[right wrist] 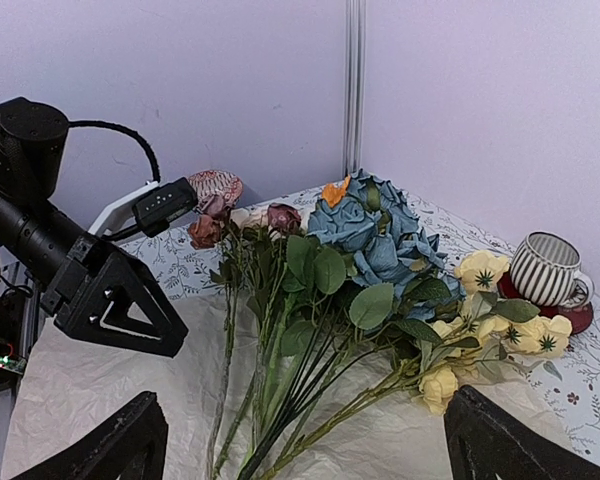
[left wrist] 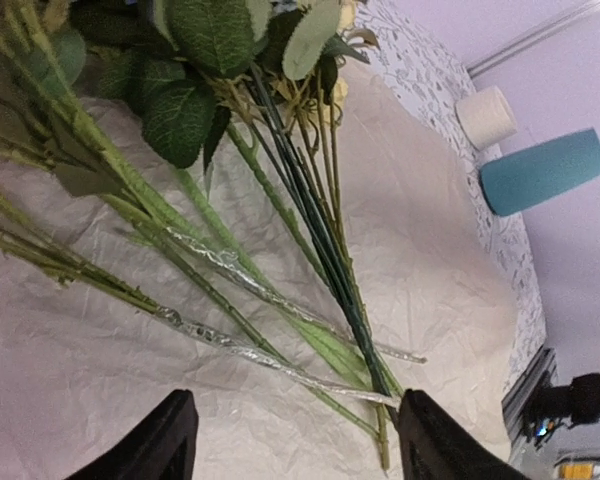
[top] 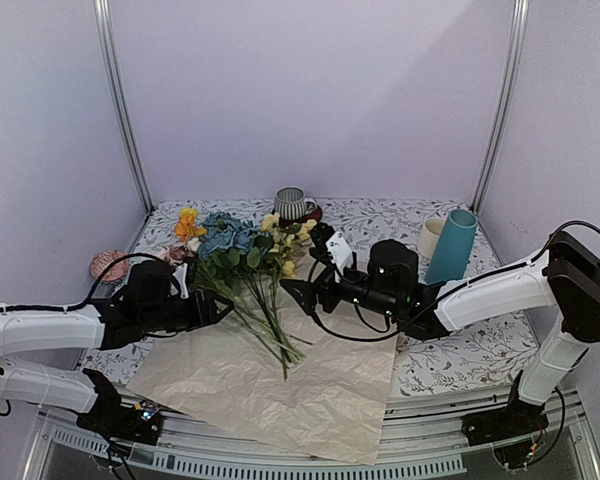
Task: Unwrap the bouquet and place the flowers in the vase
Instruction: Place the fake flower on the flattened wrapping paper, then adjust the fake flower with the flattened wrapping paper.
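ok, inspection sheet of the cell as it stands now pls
Surface: floral-print tablecloth; wrapping paper spread flat at the near edge.
Job's things: flowers lie loose on the paper, stems toward the arms; vase upright at back right, no stems showing in it.
Clutter: cream mug beside the vase; striped cup on a red saucer at the back; pink ball at the left edge.
Grippers: left gripper open, left of the stems; right gripper open over the paper, holding nothing.
Cables: black cable loops under the right arm, over the paper.
Surroundings: plain pale walls, metal posts in the back corners.
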You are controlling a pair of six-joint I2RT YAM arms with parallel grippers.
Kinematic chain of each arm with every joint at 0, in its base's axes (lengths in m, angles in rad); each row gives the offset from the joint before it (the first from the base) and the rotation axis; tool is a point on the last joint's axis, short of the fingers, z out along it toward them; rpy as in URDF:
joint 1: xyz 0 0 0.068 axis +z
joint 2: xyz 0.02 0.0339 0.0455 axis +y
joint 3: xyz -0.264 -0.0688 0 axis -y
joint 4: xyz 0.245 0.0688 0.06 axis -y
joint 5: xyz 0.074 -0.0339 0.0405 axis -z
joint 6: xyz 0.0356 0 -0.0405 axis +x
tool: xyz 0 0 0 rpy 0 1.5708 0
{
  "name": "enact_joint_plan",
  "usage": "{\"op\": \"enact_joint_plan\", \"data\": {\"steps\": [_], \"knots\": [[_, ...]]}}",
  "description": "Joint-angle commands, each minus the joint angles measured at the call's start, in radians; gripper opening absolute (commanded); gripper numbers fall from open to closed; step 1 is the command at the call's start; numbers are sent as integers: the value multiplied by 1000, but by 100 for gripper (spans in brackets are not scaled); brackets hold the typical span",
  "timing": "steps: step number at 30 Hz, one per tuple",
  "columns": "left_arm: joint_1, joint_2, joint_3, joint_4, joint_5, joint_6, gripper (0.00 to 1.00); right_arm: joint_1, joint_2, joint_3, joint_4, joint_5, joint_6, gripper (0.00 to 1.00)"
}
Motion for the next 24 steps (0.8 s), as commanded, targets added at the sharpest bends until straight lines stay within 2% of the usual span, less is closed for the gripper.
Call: {"op": "enact_joint_plan", "data": {"steps": [1,3,5,10,17,24], "knots": [[8,-68,-61,-21,-63,-64,78,-3,-39,-19,5,-3,9,99],[7,-94,-91,-7,-66,-102,87,-3,-39,-19,6,-3,10,99],[7,-109,-107,-10,-81,-126,89,-3,-38,-19,8,-6,10,99],[15,-116,-126,-32,-129,-206,76,-3,-32,-14,10,-15,10,99],[33,-53,-156,96,-112,-313,51,-3,-36,-18,12,-17,10,99],[52,26,-149,203,-104,-347,48,-5,-41,-31,16,-14,10,99]]}}
